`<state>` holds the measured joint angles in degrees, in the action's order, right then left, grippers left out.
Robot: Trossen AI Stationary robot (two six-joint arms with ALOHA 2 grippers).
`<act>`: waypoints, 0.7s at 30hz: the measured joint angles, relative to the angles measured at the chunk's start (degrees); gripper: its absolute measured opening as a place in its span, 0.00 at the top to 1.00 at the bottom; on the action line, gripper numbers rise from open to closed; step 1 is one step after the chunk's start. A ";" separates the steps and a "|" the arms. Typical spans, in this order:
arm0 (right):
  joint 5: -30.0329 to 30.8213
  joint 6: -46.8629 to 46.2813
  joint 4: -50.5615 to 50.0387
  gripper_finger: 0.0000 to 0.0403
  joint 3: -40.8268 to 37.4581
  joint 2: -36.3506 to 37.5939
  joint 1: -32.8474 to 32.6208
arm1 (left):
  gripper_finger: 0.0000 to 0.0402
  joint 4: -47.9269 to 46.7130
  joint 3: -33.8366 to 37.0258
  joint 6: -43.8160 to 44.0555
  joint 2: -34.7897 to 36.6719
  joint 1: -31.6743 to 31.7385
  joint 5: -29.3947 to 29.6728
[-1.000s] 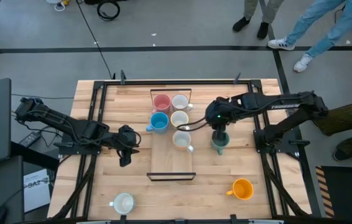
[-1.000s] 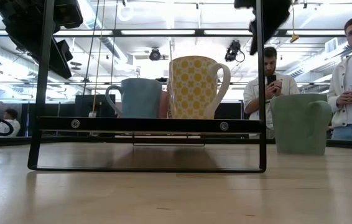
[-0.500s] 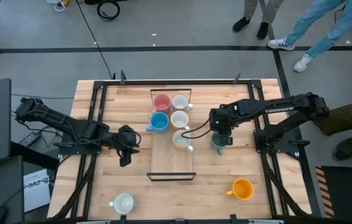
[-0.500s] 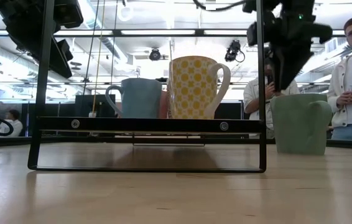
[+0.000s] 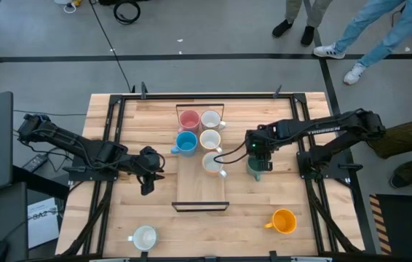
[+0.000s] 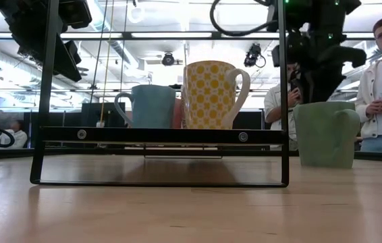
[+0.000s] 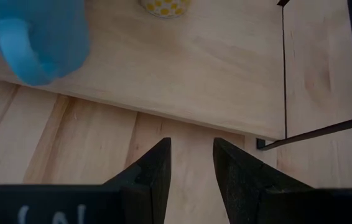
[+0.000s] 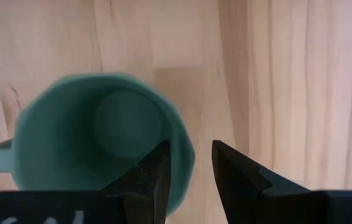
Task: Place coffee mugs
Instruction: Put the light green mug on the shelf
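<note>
Over the last second the right gripper (image 5: 258, 164) has come down from above the teal green mug (image 5: 255, 168) until its fingers (image 8: 153, 177) straddle the rim: one sits inside the cup, the other outside the wall, apart and not yet closed on it. The mug stands upright on the bare counter (image 5: 148, 211), just beside the black-framed tray (image 5: 179, 185) on the right arm's side; in the low view it is the green shape under the dark gripper (image 6: 316, 71).

The left gripper (image 5: 146, 182) hovers well above the counter on the other side of the tray, its fingers (image 7: 154, 171) slightly apart and holding nothing.

Five mugs already stand inside the tray at its far end: the pink mug (image 5: 189, 119), the blue mug (image 5: 185, 143), two white mugs (image 5: 210, 119) behind and beside them, and a yellow-patterned mug (image 5: 212, 164) nearest the open half. Three are left outside, by my reading: the teal one now being taken, the orange mug (image 5: 284, 220) and a cream mug (image 5: 144, 237), both near the counter's front edge.
</note>
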<state>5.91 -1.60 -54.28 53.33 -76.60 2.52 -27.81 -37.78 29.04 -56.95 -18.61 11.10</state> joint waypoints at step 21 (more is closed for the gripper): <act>-3.67 -11.82 0.91 0.94 -3.20 0.04 0.36 | 0.69 0.19 0.00 -0.07 0.00 0.00 0.01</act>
<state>2.24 -13.42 -53.37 50.13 -76.55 2.87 -27.62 -37.78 28.97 -56.95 -18.61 11.11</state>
